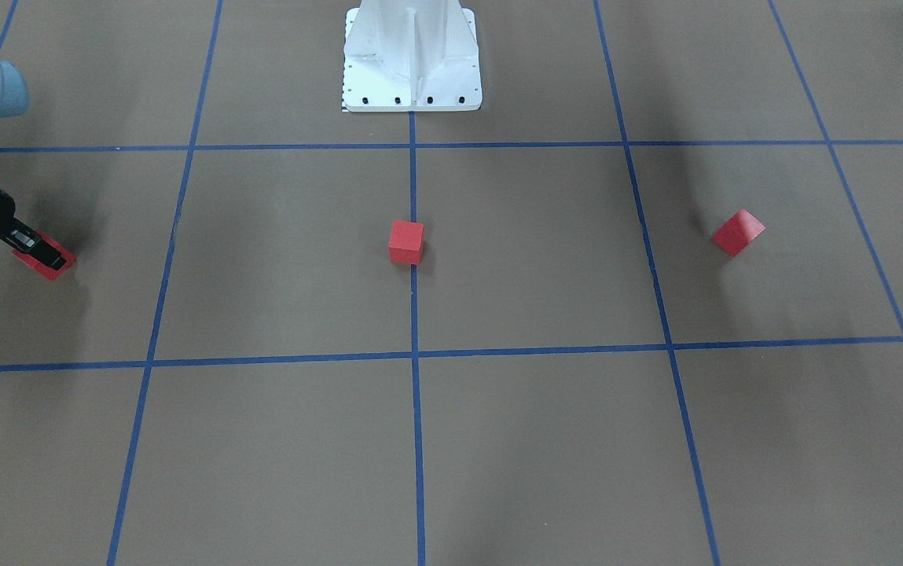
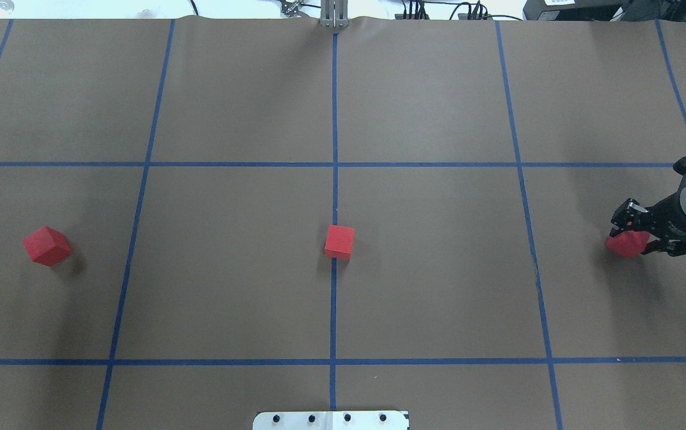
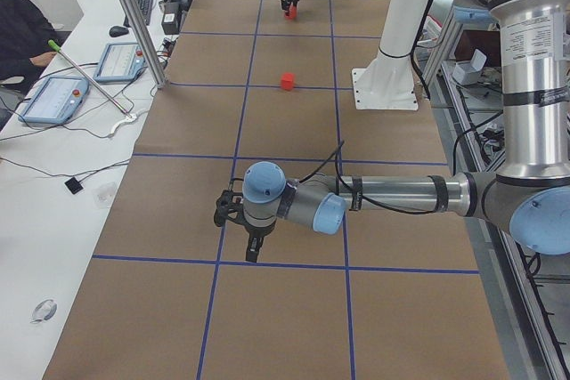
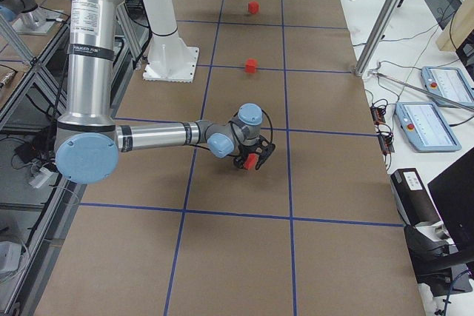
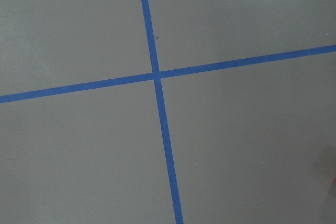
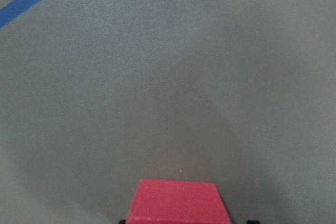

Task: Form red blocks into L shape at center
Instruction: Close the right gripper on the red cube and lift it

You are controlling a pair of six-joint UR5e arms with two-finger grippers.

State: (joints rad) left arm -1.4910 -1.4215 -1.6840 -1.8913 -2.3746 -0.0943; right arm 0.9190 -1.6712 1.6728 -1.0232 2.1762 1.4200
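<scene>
Three red blocks lie in one row. The middle red block (image 2: 339,241) (image 1: 406,241) sits on the blue grid line at the center (image 2: 334,197). Another red block (image 2: 47,245) (image 1: 738,232) lies alone, turned diagonally, on my left side. My right gripper (image 2: 632,239) (image 1: 42,253) is low at the far right, closing on the third red block (image 2: 627,245) (image 6: 178,203) (image 4: 251,160). My left gripper (image 3: 252,251) shows only in the exterior left view, pointing down over a blue line; I cannot tell if it is open or shut. The left wrist view shows only floor and tape.
The white pedestal base (image 1: 412,63) (image 2: 331,420) stands on the center line at the robot's side. Blue tape lines (image 5: 157,74) divide the brown floor into squares. A side bench with tablets (image 3: 53,95) and cables runs along the table's far edge.
</scene>
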